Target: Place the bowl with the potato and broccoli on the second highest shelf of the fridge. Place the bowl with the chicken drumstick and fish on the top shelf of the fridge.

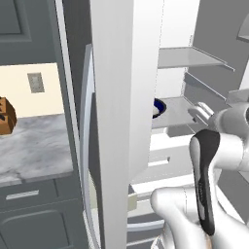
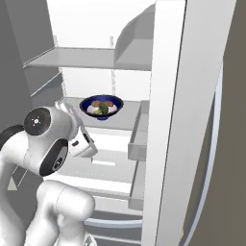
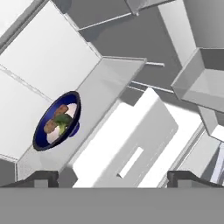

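Note:
The bowl with the potato and broccoli [image 2: 101,106] is dark blue outside and inside. It stands on the second highest shelf of the fridge [image 2: 127,120], toward its left side. The hand view shows the bowl [image 3: 57,120] with the brown potato [image 3: 51,126] and green broccoli [image 3: 64,120] on that shelf [image 3: 105,83]. My gripper [image 3: 113,179] is open and holds nothing, drawn back a little from the bowl. In the left base view the bowl [image 1: 159,108] peeks out behind the door edge, with my gripper [image 1: 202,113] to its right. The top shelf [image 2: 81,57] is bare. The bowl with the chicken drumstick and fish is out of view.
The open fridge door [image 2: 192,120] stands to the right, with bins [image 2: 139,139] on its inner side. A white drawer [image 3: 131,144] sits below the shelf. Left of the fridge runs a marble counter [image 1: 34,146] with a brown object [image 1: 5,116] at its edge.

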